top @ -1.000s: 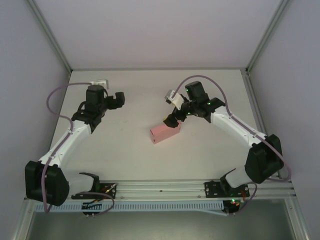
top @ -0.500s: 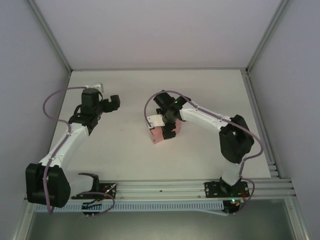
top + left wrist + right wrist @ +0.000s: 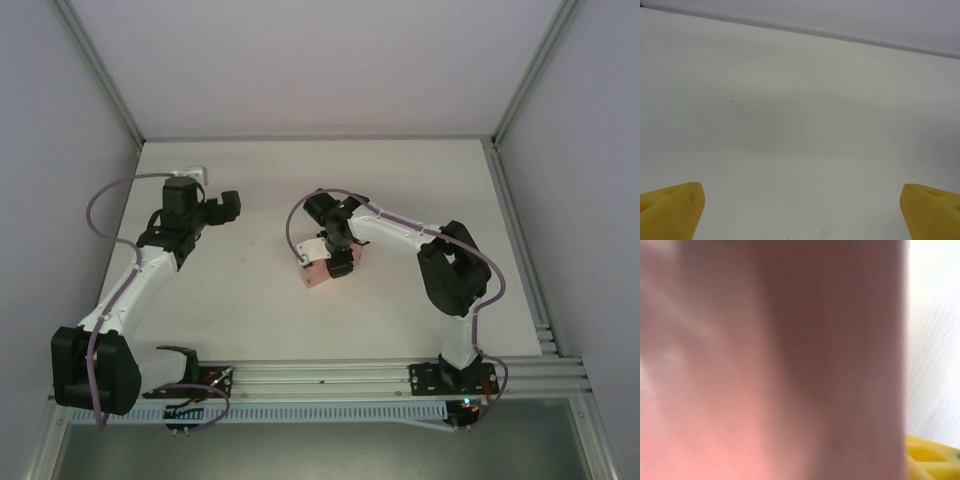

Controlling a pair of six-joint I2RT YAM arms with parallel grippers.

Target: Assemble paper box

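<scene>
The right gripper (image 3: pixel 337 262) is positioned directly over the paper box (image 3: pixel 315 279), just 6 o'clock of the table (image 3: pixel 250 300) centre; its closure cannot be determined. The left gripper (image 3: pixel 228 205), at 10 o'clock of the paper box and well apart, is held spread.

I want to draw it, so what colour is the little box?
Pale pink. The paper box shows best in the top external view.
</scene>
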